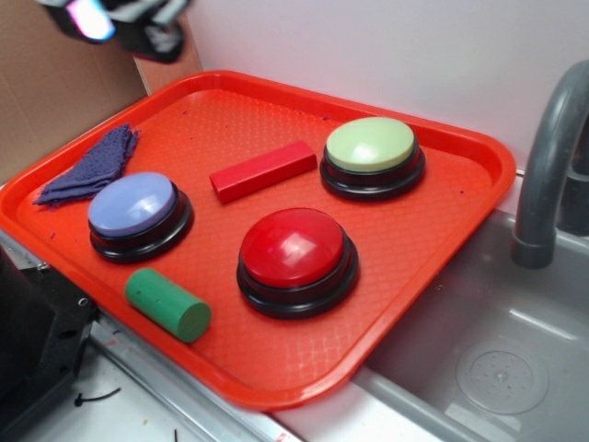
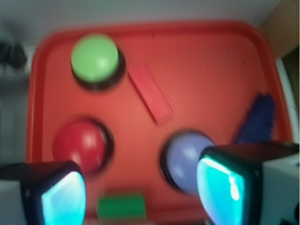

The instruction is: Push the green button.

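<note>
The green button (image 1: 371,145), a pale lime dome on a black round base, sits at the back right of the orange tray (image 1: 460,221); in the wrist view the green button (image 2: 94,57) is at the upper left. My gripper (image 1: 124,20) hangs high above the tray's back left corner, far from the button, only partly in frame. From the wrist camera the gripper (image 2: 140,199) is open, its two cyan-lit fingers wide apart with nothing between them, high over the tray.
On the tray also stand a red button (image 1: 296,250) and a lavender button (image 1: 136,207), with a red rectangular block (image 1: 262,170), a dark green cylinder (image 1: 168,304) and a purple cloth (image 1: 95,166). A grey faucet (image 1: 548,157) and sink (image 1: 497,359) are at right.
</note>
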You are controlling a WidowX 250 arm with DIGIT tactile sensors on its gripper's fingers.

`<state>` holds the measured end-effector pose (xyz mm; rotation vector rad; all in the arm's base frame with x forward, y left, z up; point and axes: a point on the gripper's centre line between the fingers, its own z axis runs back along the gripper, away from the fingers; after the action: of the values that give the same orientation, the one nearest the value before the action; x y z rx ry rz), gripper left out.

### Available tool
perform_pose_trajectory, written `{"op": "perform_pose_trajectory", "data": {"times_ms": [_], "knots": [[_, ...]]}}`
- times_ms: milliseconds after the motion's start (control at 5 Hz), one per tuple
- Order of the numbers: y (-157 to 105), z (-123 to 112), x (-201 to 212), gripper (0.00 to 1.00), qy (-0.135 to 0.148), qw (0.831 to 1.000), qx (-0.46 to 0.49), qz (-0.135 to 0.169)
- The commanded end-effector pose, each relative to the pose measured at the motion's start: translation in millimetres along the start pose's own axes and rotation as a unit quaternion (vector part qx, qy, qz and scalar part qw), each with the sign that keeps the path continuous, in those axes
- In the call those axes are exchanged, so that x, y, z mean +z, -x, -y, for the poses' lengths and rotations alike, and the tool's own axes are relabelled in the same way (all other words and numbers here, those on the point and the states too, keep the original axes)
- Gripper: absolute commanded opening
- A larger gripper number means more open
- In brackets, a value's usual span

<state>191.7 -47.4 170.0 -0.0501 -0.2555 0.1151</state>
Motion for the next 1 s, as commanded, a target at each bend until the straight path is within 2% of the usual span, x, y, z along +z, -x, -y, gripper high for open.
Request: {"op": "perform_pose_trajectory", "data": {"times_ms": [0,200,600,800], "knots": [[-7.3,2.4,6.1,1.0,0.006,1.0,0.0,0.018],[-37.0,17.7,-27.0,1.0,0.003,1.0,0.001,0.001],[-65.0,38.2,-62.9,1.0,-0.006,0.998,-0.042,0.035],[-77.2,43.5,-83.1,1.0,0.009,0.999,-0.026,0.045]]}}
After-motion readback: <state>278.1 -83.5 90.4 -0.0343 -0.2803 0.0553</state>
